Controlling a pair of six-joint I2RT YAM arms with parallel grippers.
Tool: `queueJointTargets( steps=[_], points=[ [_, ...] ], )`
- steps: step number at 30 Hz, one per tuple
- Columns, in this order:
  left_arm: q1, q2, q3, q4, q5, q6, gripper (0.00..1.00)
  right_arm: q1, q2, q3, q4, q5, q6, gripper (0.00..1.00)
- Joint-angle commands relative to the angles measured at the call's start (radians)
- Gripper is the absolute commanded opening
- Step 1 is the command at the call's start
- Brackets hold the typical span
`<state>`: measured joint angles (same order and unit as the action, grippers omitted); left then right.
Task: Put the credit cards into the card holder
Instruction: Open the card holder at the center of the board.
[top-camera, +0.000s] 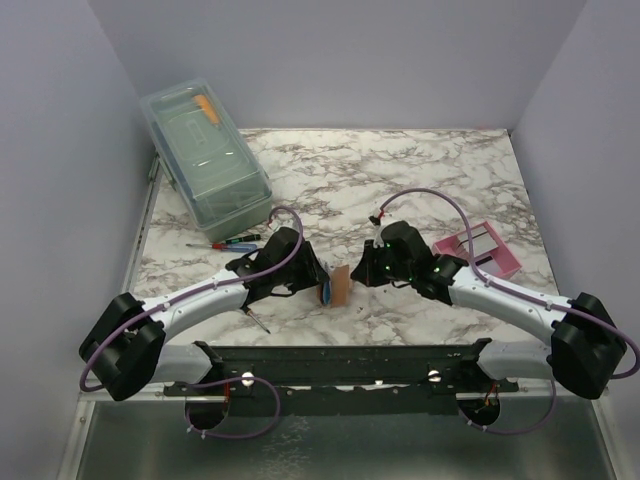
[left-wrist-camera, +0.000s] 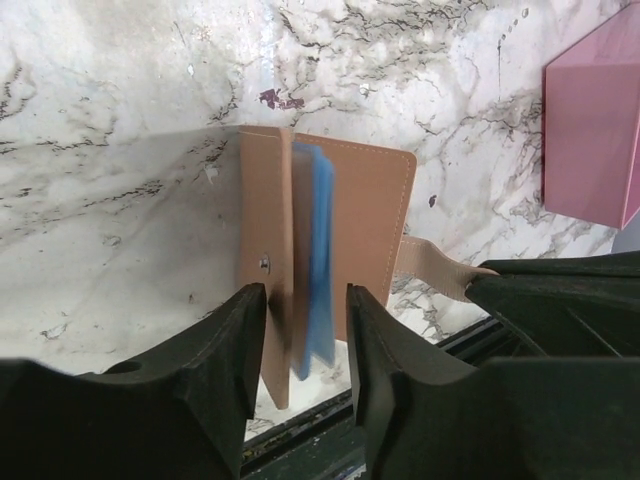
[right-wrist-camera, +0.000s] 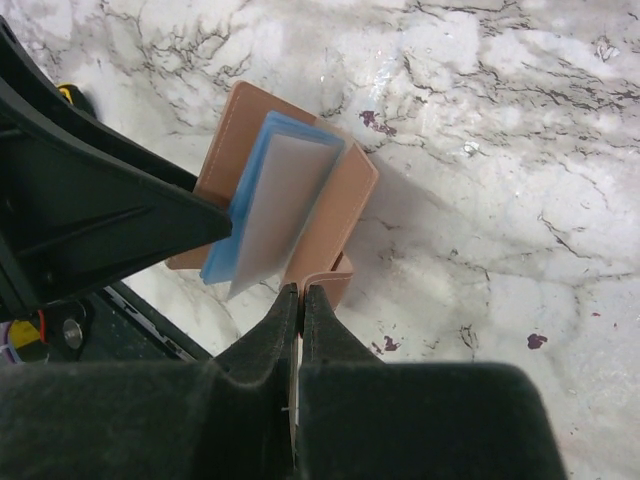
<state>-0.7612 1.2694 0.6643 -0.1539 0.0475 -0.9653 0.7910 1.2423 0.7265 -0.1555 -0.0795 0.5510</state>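
**Top view:** On the white, grey-veined marble desk (top-camera: 400, 180), the small tan leather-like folding card holder (top-camera: 341, 285) stands on edge just toward 6 o'clock from the centre. The left hand (top-camera: 312, 278) is at its 9 o'clock side and the right hand (top-camera: 362, 272) at its 3 o'clock side. A pink tray (top-camera: 500, 262) of slotted plastic lies toward 3 o'clock. A clear lidded plastic storage box (top-camera: 205, 165) sits toward 10 o'clock, with 2 screwdrivers (top-camera: 235, 242) just beside it on its 6 o'clock side.

**Left wrist view:** The card holder (left-wrist-camera: 375, 210) stands open like a book, with pale blue sleeves (left-wrist-camera: 320, 260) fanned between its covers. The left hand (left-wrist-camera: 305, 300) is part spread, straddling 1 cover and the blue sleeves. A sliver of desk shows between the sleeves and the 3 o'clock finger (left-wrist-camera: 375, 340), so nothing is pinched. The holder's tan strap (left-wrist-camera: 430, 265) runs toward 3 o'clock into the right hand's tip (left-wrist-camera: 480, 288). The pink tray (left-wrist-camera: 590, 130) shows at 2 o'clock.

**Right wrist view:** The right hand (right-wrist-camera: 301, 300) is pressed together, pinching the tan strap at the holder's 6 o'clock edge. The card holder (right-wrist-camera: 340, 210) stands upright, its blue sleeves (right-wrist-camera: 250, 200) splayed. A black finger (right-wrist-camera: 150, 215) of the left hand reaches in from 9 o'clock.
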Motion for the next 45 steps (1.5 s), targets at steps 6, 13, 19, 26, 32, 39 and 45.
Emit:
queueJointTargets(
  steps=[6, 13, 19, 26, 32, 39, 45],
  points=[
    [-0.019, -0.030, -0.018, 0.007, -0.032, 0.005, 0.43, 0.002, -0.023, -0.024, -0.006, 0.040, 0.023, 0.00],
    [-0.024, 0.001, -0.022, 0.008, -0.040, 0.016, 0.45, 0.002, -0.028, -0.005, -0.020, 0.029, 0.004, 0.00],
    [-0.029, -0.007, -0.059, 0.006, -0.081, 0.013, 0.23, 0.002, 0.000, 0.010, -0.140, 0.222, 0.037, 0.04],
    [-0.029, -0.123, -0.142, 0.014, -0.075, -0.033, 0.04, 0.010, 0.020, 0.076, -0.318, 0.313, 0.037, 0.42],
    [-0.028, -0.233, -0.191, 0.011, -0.118, -0.052, 0.00, 0.014, -0.025, 0.106, -0.179, 0.091, 0.036, 0.60],
    [-0.028, -0.226, -0.206, 0.025, -0.118, -0.075, 0.00, 0.019, 0.003, 0.166, -0.127, -0.039, -0.007, 0.73],
    [-0.028, -0.241, -0.213, 0.017, -0.141, -0.062, 0.00, 0.008, 0.096, 0.076, 0.108, -0.187, 0.108, 0.79]
  ],
)
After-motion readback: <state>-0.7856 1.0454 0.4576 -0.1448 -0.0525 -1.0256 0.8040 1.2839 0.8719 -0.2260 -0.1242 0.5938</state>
